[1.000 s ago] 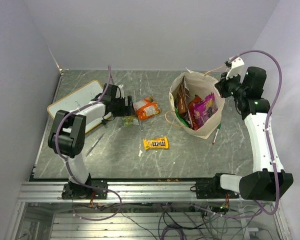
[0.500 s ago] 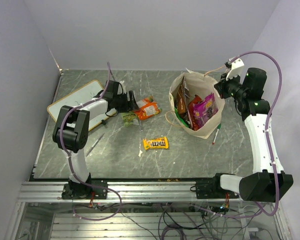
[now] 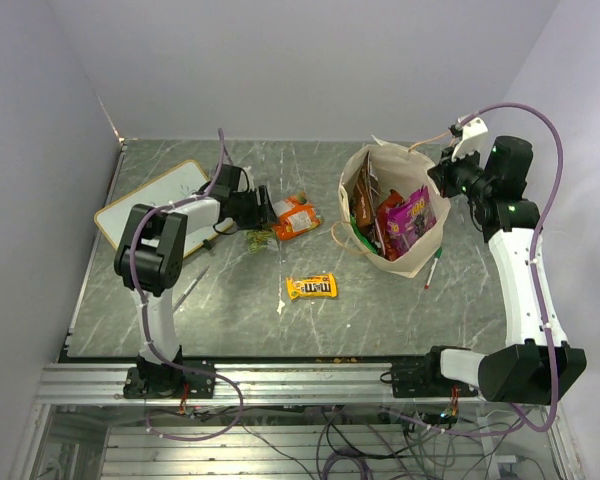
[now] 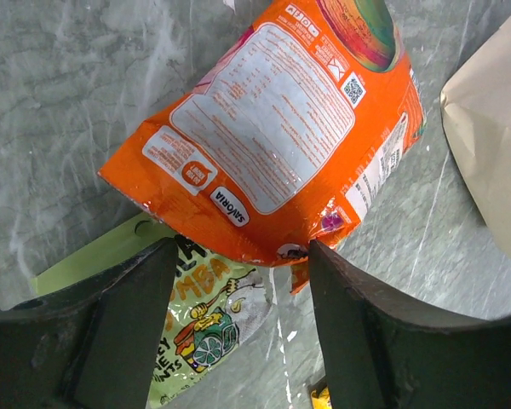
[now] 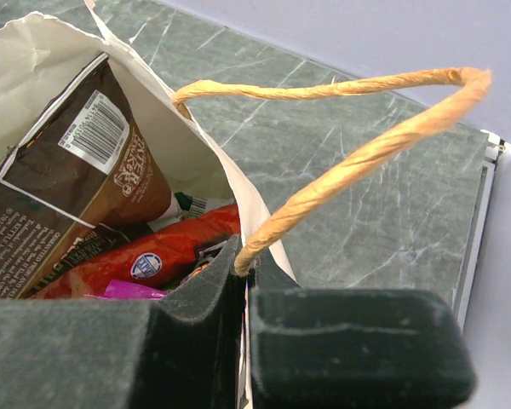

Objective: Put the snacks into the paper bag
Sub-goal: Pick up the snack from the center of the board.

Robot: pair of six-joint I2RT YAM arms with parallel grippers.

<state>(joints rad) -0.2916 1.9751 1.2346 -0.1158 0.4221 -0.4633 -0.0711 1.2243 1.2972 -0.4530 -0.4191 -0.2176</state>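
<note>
The paper bag (image 3: 412, 250) stands open at the right, with brown (image 3: 364, 200), red (image 3: 388, 222) and purple (image 3: 412, 215) snacks inside. My right gripper (image 3: 444, 178) is shut on the bag's rim (image 5: 247, 256) beside its twisted handle (image 5: 358, 153). An orange packet (image 3: 294, 217) lies left of the bag, partly over a small green packet (image 3: 259, 238). My left gripper (image 3: 264, 208) is open; in the left wrist view the orange packet (image 4: 272, 128) and the green packet (image 4: 200, 319) lie between its fingers. A yellow M&M's packet (image 3: 311, 287) lies nearer.
A white whiteboard (image 3: 155, 205) lies at the far left, under the left arm. A green-capped marker (image 3: 432, 268) lies just right of the bag. A thin pen-like item (image 3: 190, 288) lies on the table near the left arm.
My left gripper has moved right along the table to the orange and green packets. The right gripper has stayed on the bag's rim.
</note>
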